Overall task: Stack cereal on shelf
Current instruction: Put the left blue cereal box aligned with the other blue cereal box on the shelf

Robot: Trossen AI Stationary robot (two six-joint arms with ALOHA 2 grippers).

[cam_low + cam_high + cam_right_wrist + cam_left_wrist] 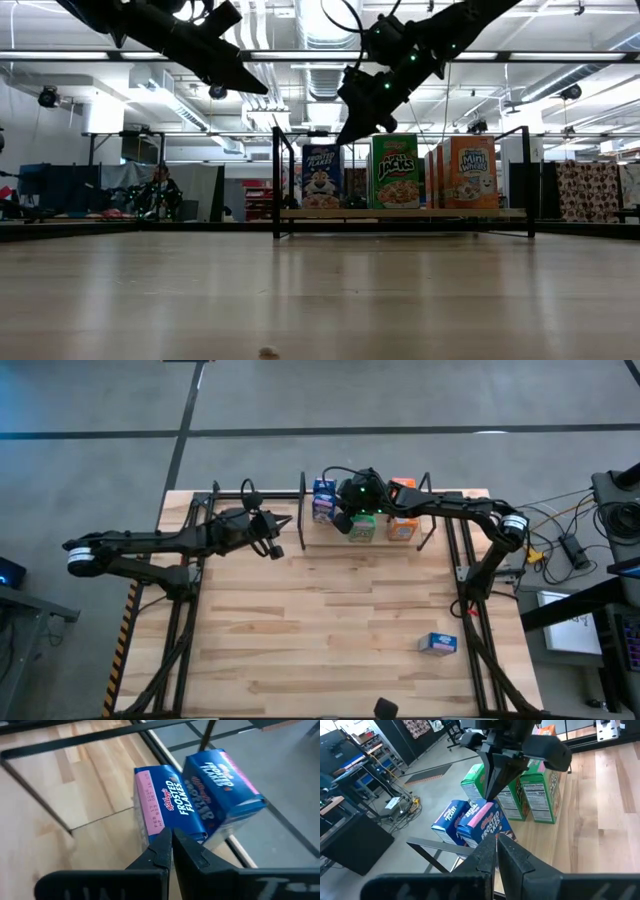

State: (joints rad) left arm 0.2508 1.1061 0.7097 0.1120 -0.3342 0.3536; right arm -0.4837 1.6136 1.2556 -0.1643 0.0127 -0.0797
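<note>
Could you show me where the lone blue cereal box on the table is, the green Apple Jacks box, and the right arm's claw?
Lone blue box (437, 644), high view: its top face.
Green Apple Jacks box (396, 172), low view: its printed front.
Right claw (171, 834), right wrist view: between its closed fingertips.

Blue cereal boxes: three. Two stand on the shelf (400, 213), the front blue box (170, 802) and the back blue box (220, 780); the lone blue box (437, 644) lies on the desk (330, 630). Green boxes (472, 782): two I can make out. Orange boxes (403, 527): two showing; my right arm hides part of that row. Shelf: one. Pincers: two, my left pincer (277, 550) and right pincer (343, 520). Person (160, 190) in the room behind: one.
</note>
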